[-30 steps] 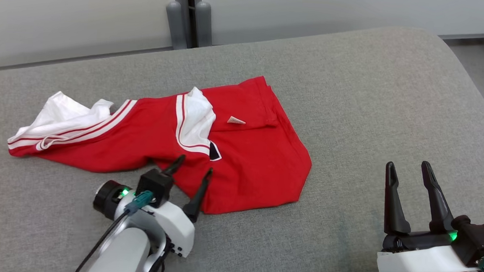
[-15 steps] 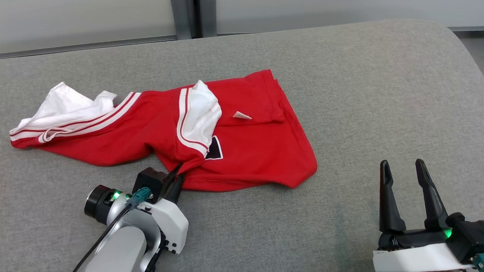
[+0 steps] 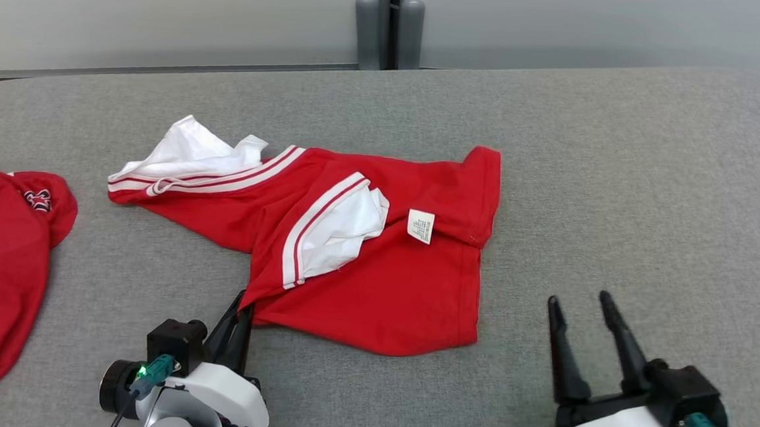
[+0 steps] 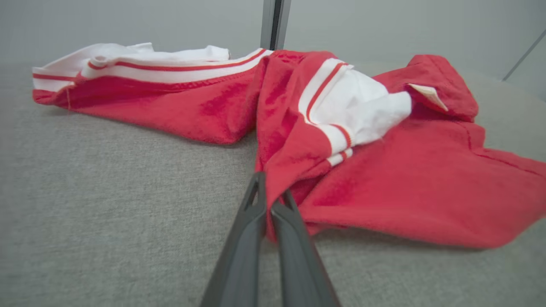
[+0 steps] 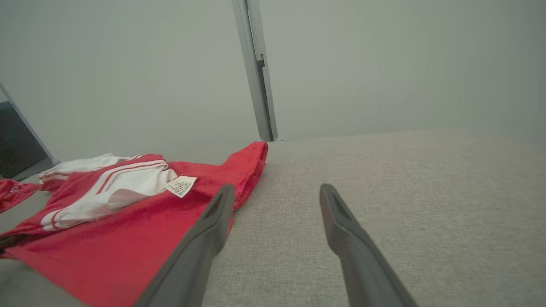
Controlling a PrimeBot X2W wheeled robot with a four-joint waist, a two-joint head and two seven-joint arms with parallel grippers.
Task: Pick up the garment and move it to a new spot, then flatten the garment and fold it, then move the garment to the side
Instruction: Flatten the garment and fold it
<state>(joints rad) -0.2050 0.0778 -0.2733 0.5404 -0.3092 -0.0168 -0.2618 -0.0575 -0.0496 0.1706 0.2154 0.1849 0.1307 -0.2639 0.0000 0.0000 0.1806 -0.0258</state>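
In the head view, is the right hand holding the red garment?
No, the right hand stands open over the grey surface, apart from the red garment.

LIGHT: even, diffuse, moderately bright throughout | SHADOWS: soft, narrow, under garment [image 3: 375, 286] hem at 6 o'clock, head view | FOCUS: head view sharp; left wrist view smeared at 4 o'clock; right wrist view hazy, wall [image 5: 384, 64] washed out toward 12 o'clock

The garment [image 3: 389, 287] lies mid-worktop [image 3: 619, 188], a second garment [image 3: 0, 269] well apart on its left. The left gripper [image 3: 246, 304] sits at its near left corner — the right gripper [image 3: 579, 298] stands apart, off its near right corner.
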